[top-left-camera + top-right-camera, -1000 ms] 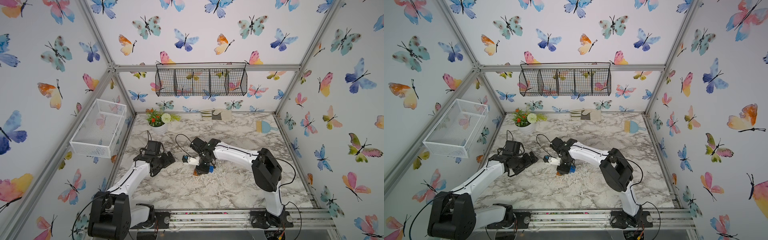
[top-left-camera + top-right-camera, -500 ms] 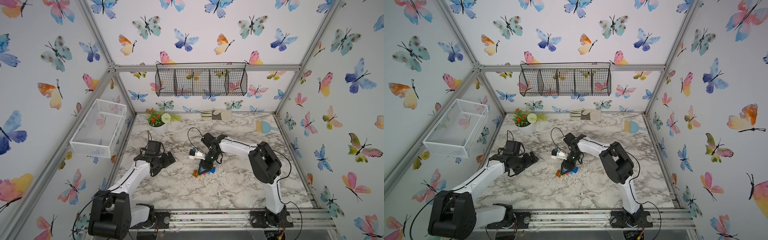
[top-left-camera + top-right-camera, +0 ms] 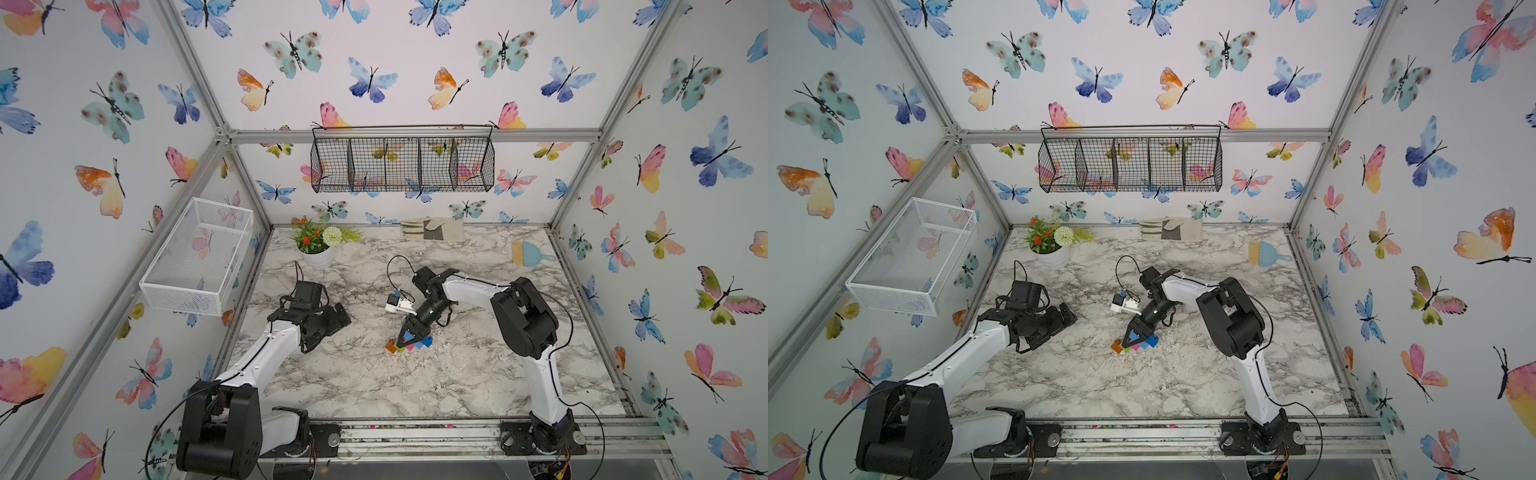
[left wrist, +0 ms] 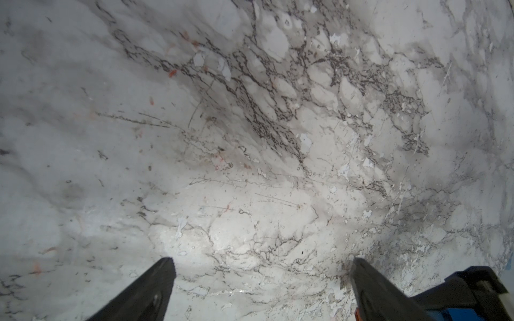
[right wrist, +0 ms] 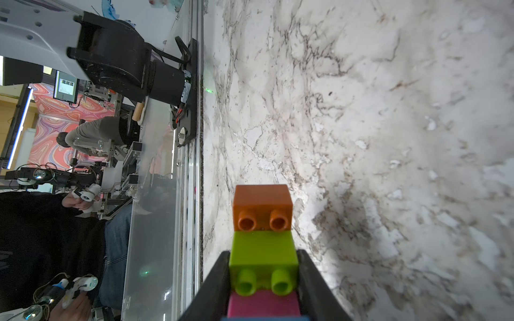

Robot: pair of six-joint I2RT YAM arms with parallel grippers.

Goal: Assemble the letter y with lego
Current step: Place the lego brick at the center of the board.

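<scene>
Looks like the closing step: setting the finished letter y (image 3: 409,344) down about the middle of the bench (image 3: 374,386). Shows the right claw (image 5: 262,251) narrow, clamped on the stem at the green brick (image 5: 264,262), with the orange brick (image 5: 262,201) poking out beyond the tips. Shows the left claw (image 4: 261,264) wide, holding nothing, well apart to the left over bare bench. Calls next for loosening the grip and lifting straight off, without dragging the bricks along.
</scene>
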